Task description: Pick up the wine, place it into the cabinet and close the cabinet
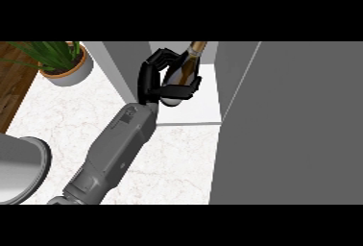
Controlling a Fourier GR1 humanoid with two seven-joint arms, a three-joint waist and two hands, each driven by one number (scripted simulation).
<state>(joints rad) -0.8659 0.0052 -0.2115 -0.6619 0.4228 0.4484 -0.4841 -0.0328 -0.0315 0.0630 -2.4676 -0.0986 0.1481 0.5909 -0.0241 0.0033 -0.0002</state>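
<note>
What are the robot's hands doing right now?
Left hand: shut on the wine.
Right hand: not in view.

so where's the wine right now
The wine is upper middle in the head view, held by the left hand at the cabinet opening, right of the potted plant.

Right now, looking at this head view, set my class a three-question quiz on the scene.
1. True or false: the left robot hand is curled round the wine bottle.
2. Where in the view is the potted plant? A) upper left B) lower right C) inside the cabinet
3. Fill in: the cabinet door stands ____.

Key: 1 true; 2 A; 3 open.
</note>
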